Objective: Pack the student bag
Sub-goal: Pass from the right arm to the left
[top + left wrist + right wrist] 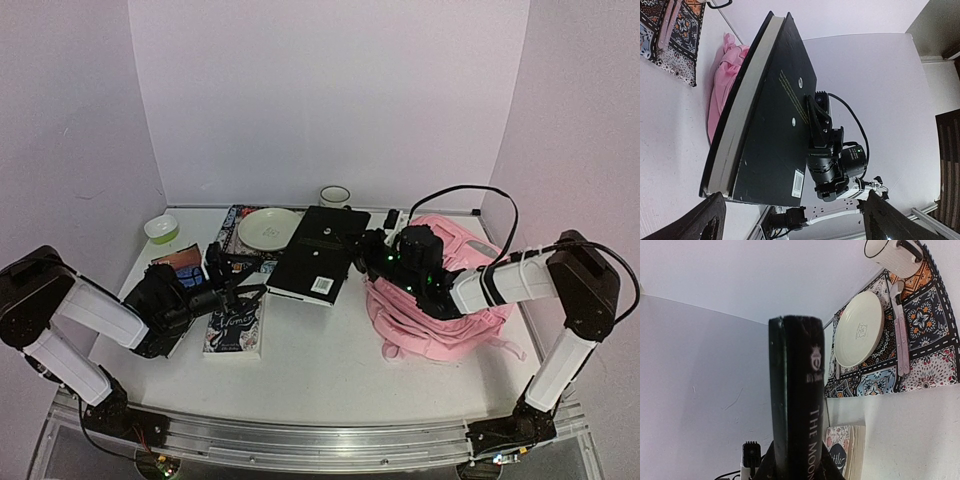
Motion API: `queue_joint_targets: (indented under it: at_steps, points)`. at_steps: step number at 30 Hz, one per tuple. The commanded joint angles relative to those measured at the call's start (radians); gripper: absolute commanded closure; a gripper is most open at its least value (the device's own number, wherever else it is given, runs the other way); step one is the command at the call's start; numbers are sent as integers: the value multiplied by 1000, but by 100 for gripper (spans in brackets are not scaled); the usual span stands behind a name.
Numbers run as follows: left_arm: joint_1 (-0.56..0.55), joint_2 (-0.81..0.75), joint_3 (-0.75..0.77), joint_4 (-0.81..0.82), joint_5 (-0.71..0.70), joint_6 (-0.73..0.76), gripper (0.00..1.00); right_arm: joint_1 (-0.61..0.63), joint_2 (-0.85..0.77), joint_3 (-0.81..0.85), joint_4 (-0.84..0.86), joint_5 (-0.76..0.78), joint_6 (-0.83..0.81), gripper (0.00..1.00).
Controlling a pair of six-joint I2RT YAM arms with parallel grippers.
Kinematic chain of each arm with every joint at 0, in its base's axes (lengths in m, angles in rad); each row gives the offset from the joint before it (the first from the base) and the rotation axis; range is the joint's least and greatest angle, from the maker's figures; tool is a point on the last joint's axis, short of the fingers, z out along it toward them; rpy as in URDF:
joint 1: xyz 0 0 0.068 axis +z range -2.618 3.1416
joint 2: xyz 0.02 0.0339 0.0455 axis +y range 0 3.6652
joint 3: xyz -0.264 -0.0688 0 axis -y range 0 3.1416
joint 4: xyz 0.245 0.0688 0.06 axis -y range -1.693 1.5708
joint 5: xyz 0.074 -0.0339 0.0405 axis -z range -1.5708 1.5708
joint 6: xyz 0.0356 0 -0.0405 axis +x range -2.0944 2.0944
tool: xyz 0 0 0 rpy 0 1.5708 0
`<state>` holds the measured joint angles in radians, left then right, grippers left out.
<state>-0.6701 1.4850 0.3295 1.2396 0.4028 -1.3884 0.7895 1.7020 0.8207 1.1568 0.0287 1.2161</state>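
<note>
The right claw (358, 256) is clamped on one edge of a black book (318, 258). The right wrist view shows the spine standing between its fingers. The book hangs tilted and looks lifted off the tabletop (330, 370), near the middle of the back edge. It sits between a pale plate (268, 228) on a patterned mat (236, 214) and the backpack (440, 320).

The left claw (230, 280) is spread wide and holds nothing. It sits just beside the book's far end, above a second book (234, 328) that lies flat toward the left front of the tabletop.

The pink backpack lies slumped along the right edge of the tabletop, toward the back right corner. The right arm reaches across its top.

The step in hand looks like carrying the first book into the bag, with the right arm alone bearing it. The next move calls for swinging the book back over the backpack and turning it so a narrow edge leads. It then has to slide into the mouth of the main pocket.

Whether that pocket is unzipped cannot be told, because the arm hides it. The fabric is soft and may fold shut, so the free left claw could be needed to hold the opening apart. A mug (334, 195) at the back edge and a green bowl (161, 229) near the back left corner stand well clear of that path.
</note>
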Motion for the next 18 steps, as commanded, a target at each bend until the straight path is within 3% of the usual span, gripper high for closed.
queue_joint_targets:
  at_steps: [1,14,18]
  points:
    - [-25,35,64,49,-29,-12,3,26,-25,45,441,94,-9,100]
    - [-50,60,-24,38,-123,-117,3,39,-31,107,450,115,-85,100]
    - [-49,69,2,35,-94,-99,3,41,-13,123,454,105,-64,100]
